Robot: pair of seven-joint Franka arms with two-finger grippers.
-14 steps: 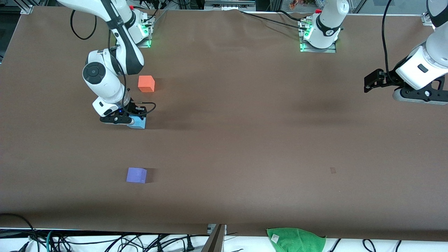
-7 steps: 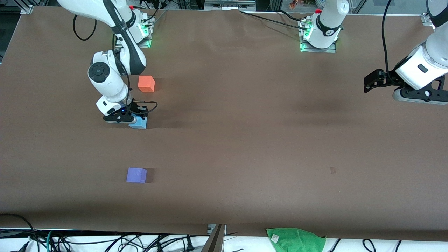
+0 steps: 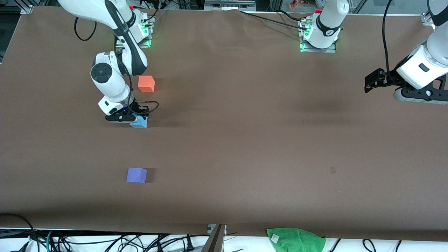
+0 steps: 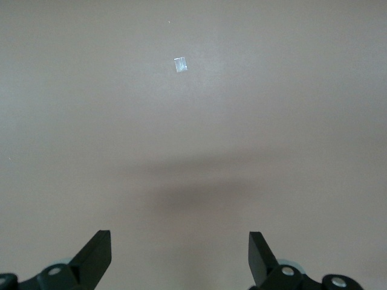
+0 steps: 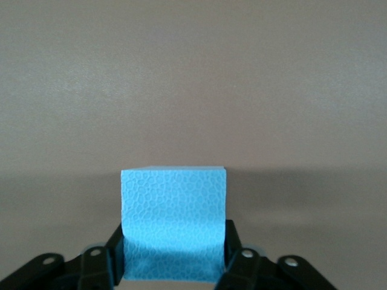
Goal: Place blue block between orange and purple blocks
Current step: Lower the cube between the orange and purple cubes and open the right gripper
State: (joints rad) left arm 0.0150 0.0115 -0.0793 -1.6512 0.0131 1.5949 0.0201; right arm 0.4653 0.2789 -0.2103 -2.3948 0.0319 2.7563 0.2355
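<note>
**Blue block set down between the orange and purple blocks**

Nearest the front camera, at the worktop's (image 3: 245, 147) edge, lies a green cloth (image 3: 295, 239). The purple block (image 3: 136, 175) rests on the worktop, nearer the camera than the right pincer (image 3: 134, 120). The right pincer stands low over the blue block (image 3: 140, 122), which sits on the worktop in line between the purple and orange blocks. In the right wrist view the blue block (image 5: 173, 223) fills the gap between the fingers (image 5: 115, 244); whether they press it or have let go cannot be told. The orange block (image 3: 146, 83) lies farther from the camera than the right pincer. The left pincer (image 3: 367, 82), spread wide and empty, waits above the left arm's end of the worktop.
</note>
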